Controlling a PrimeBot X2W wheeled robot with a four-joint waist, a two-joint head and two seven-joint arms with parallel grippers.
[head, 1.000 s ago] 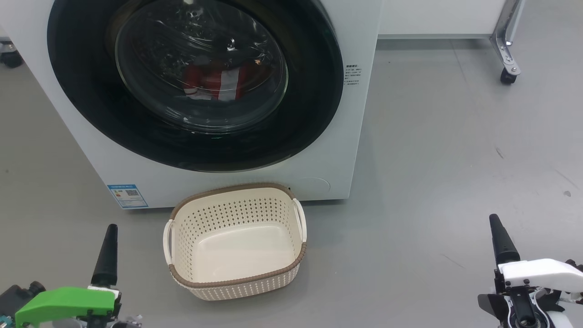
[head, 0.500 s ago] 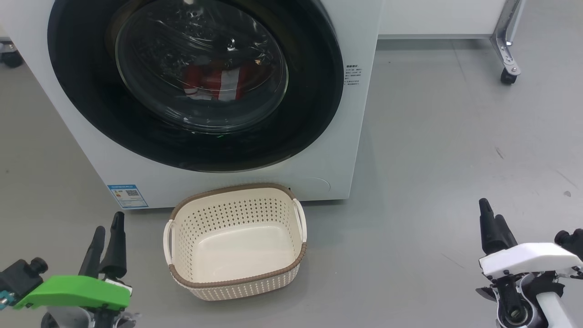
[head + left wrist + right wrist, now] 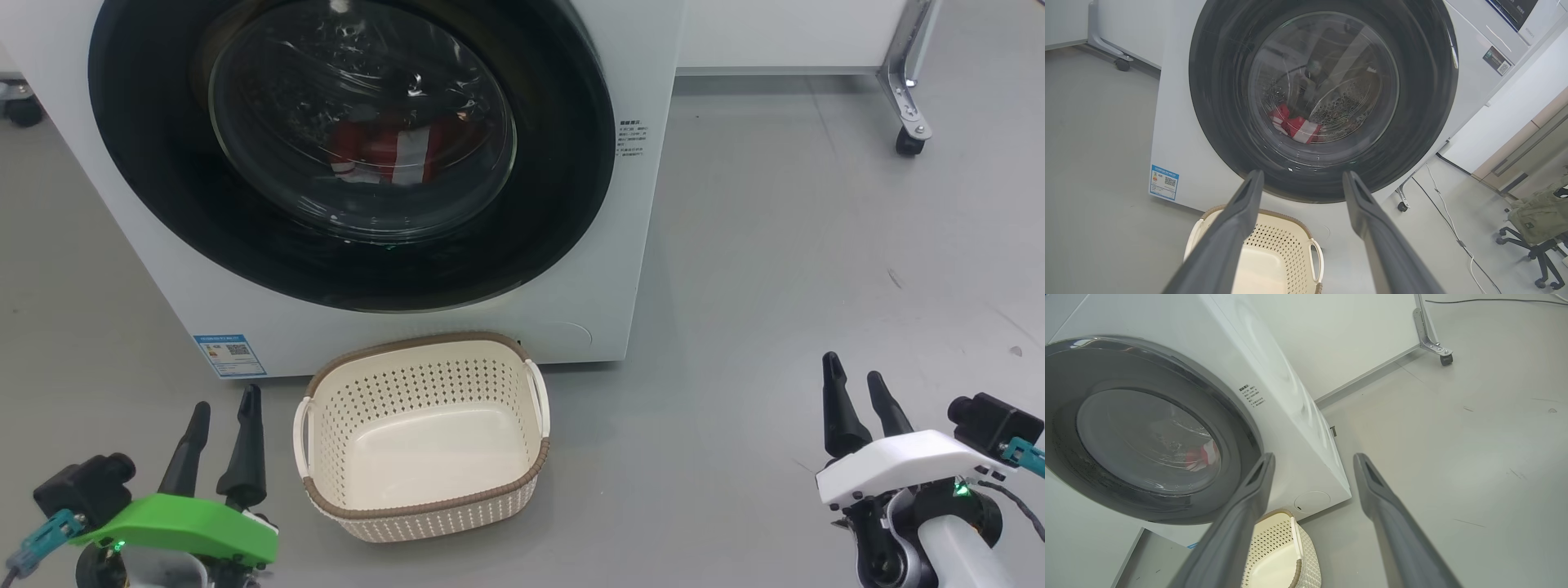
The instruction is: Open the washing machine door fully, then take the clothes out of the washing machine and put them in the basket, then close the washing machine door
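Grey floor (image 3: 816,245) stretches right of basket (image 3: 408,384), washing machine (image 3: 645,204).

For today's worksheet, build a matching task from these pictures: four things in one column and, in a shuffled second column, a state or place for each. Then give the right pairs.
Column one
1. washing machine door
2. clothes
3. basket
4. left hand

Column two
A. empty, standing on the floor
B. open, holding nothing
C. shut
D. inside the washing machine, seen through the glass

Right pairs: 1-C, 2-D, 3-A, 4-B
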